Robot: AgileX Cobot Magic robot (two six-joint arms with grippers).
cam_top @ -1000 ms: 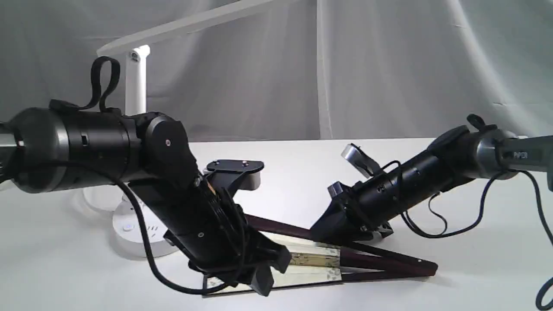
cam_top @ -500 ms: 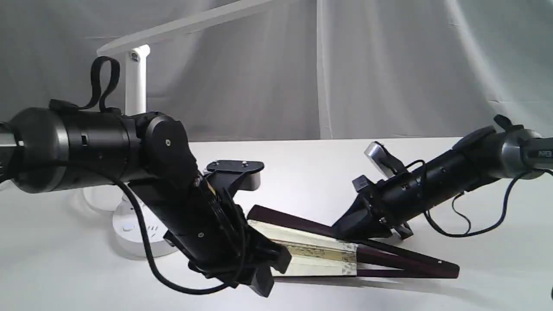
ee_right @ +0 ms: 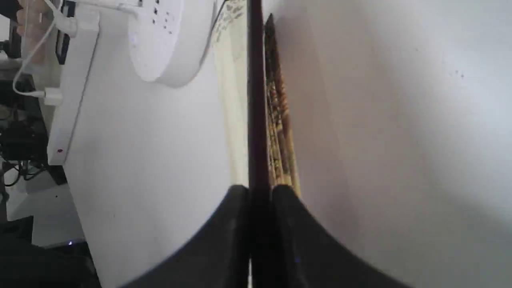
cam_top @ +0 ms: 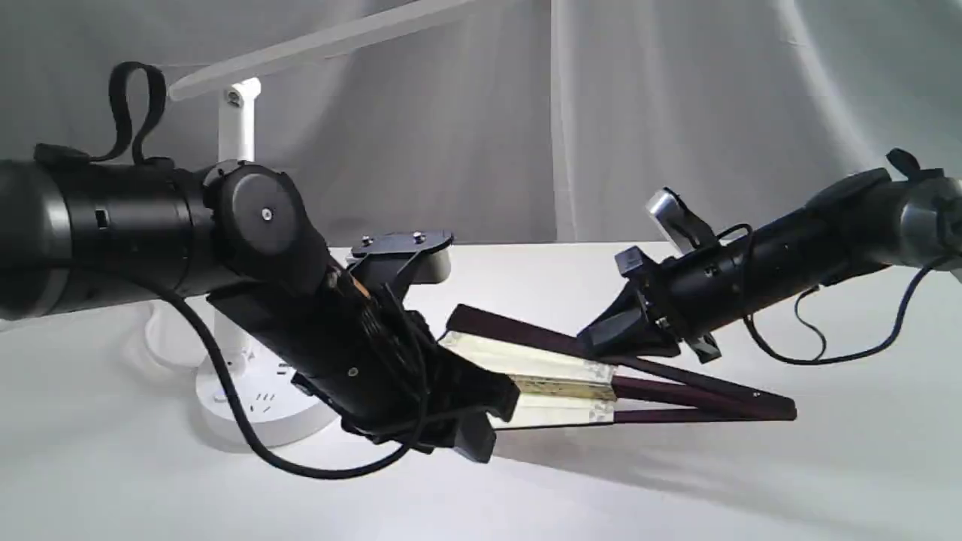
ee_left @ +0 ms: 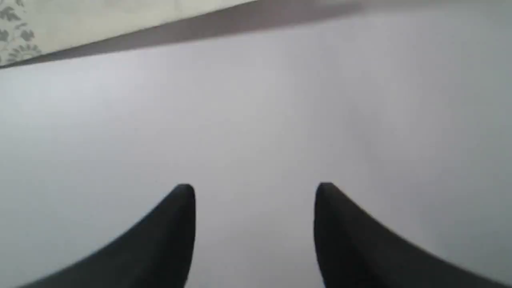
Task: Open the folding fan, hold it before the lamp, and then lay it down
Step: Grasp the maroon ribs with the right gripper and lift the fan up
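The folding fan (cam_top: 556,376) is partly spread and tilted, its pivot end at the right and the cream leaf showing between dark maroon guards. My right gripper (cam_top: 597,346) is shut on the upper guard; the right wrist view shows that guard (ee_right: 256,100) clamped between the fingers of the gripper (ee_right: 258,192). My left gripper (cam_top: 481,432) sits at the leaf end, in front of the fan. In the left wrist view this gripper (ee_left: 255,192) is open with nothing between its fingers, and the leaf's floral border (ee_left: 20,28) lies beyond them. The lamp (cam_top: 239,128) stands at the back left, its base (cam_top: 248,406) behind my left arm.
The white table (cam_top: 676,496) spreads under both arms and a pale curtain (cam_top: 676,113) hangs behind. The lamp's head bar (cam_top: 323,45) reaches over the left arm. A white box with cables (ee_right: 72,92) sits past the lamp base (ee_right: 164,40).
My right gripper has risen and moved right with the upper guard, lifting the fan higher off the table. My left arm has also risen.
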